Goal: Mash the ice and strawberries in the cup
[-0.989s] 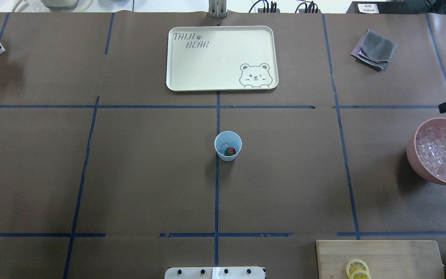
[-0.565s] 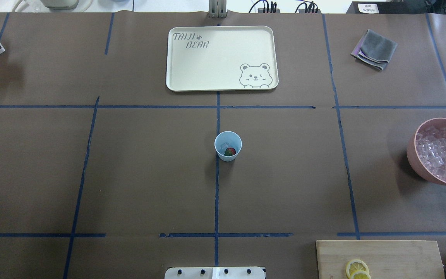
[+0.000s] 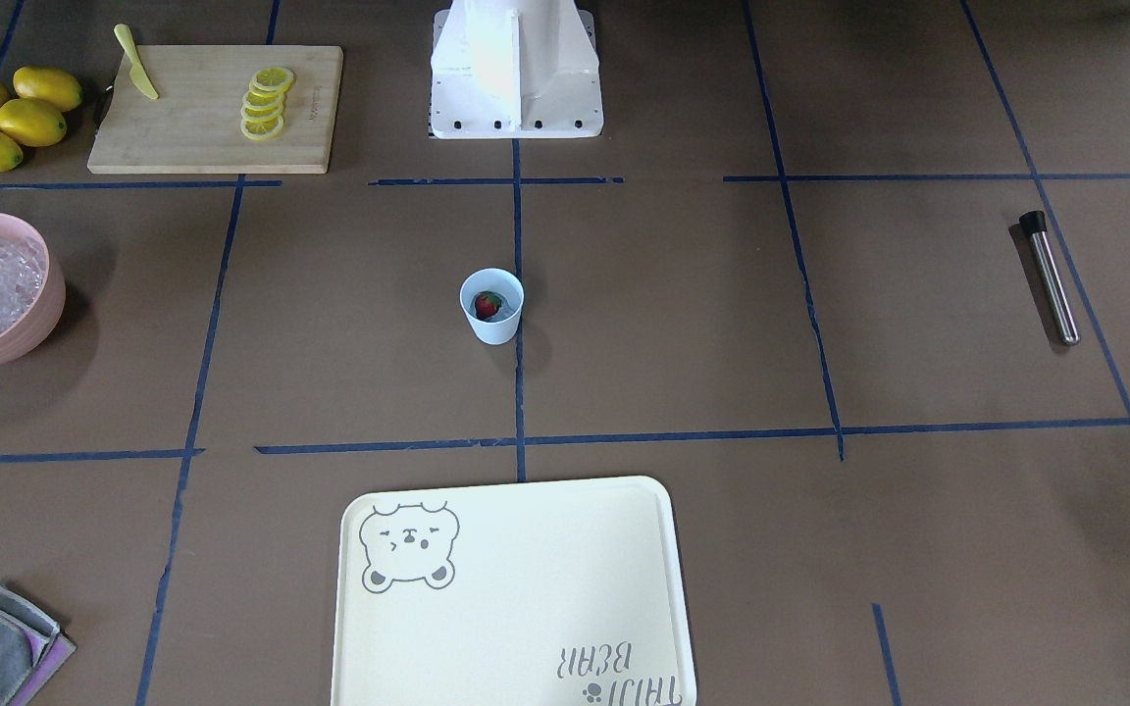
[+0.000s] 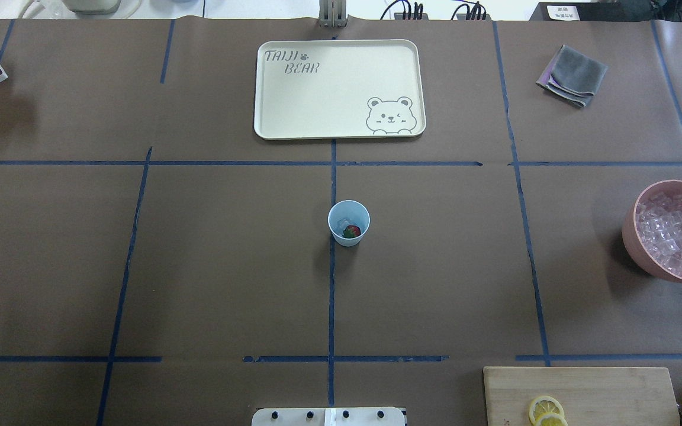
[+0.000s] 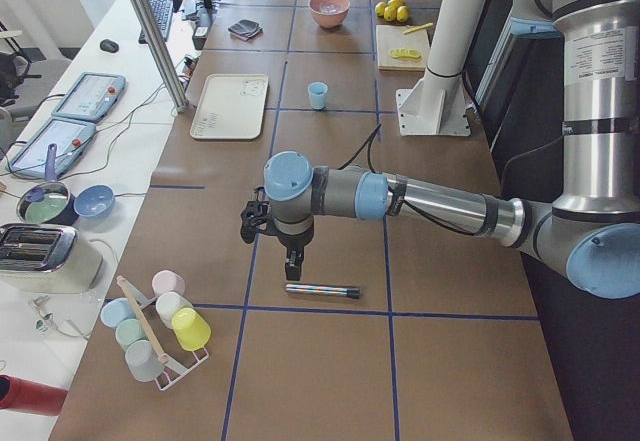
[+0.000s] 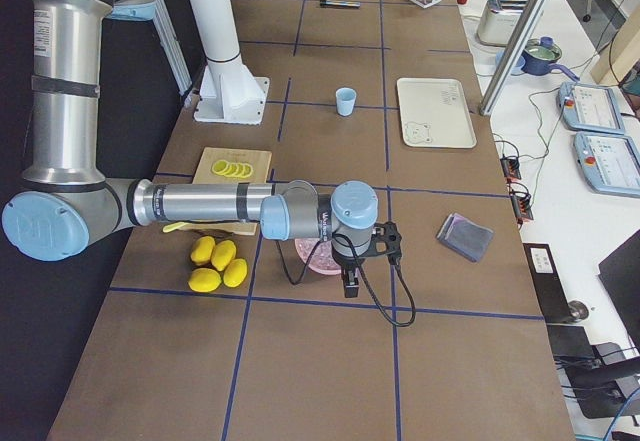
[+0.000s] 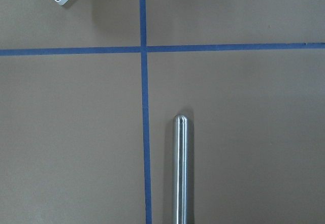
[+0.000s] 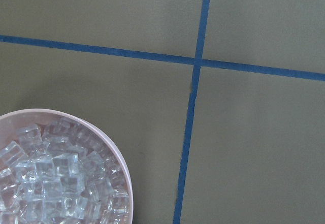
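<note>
The cup (image 4: 348, 222) stands on the counter (image 4: 228, 266) on a blue tape line, between the robot base and the bear tray (image 4: 338, 89). Inside it lie one strawberry (image 4: 351, 231) and at least one ice cube (image 4: 344, 223), so the filling looks done and the mashing has not begun.

The tool for that step appears to be the steel muddler (image 3: 1050, 277), lying flat on the counter well apart from the cup, far out on the robot's left side. The left hand (image 5: 270, 223) hovers above it, and its wrist camera looks straight down at the muddler's rounded end. The step in hand seems to be picking it up. Whether the left hand is apart or together cannot be told, since only the side view shows it.

To do this well, the hand should come down with its fingers straddling the shaft across its width, not along it, and close near the middle so the rod does not tip when lifted. The smooth round metal may roll or slip, so a square, firm grip matters. It must then be turned upright before it goes to the cup.

The right hand (image 6: 349, 253) hangs near the pink bowl (image 4: 675, 232) of spare ice, far from the cup on the opposite side; its state cannot be told either. The light cup may tip or slide under pressure, so steadying it with that hand would help.
</note>
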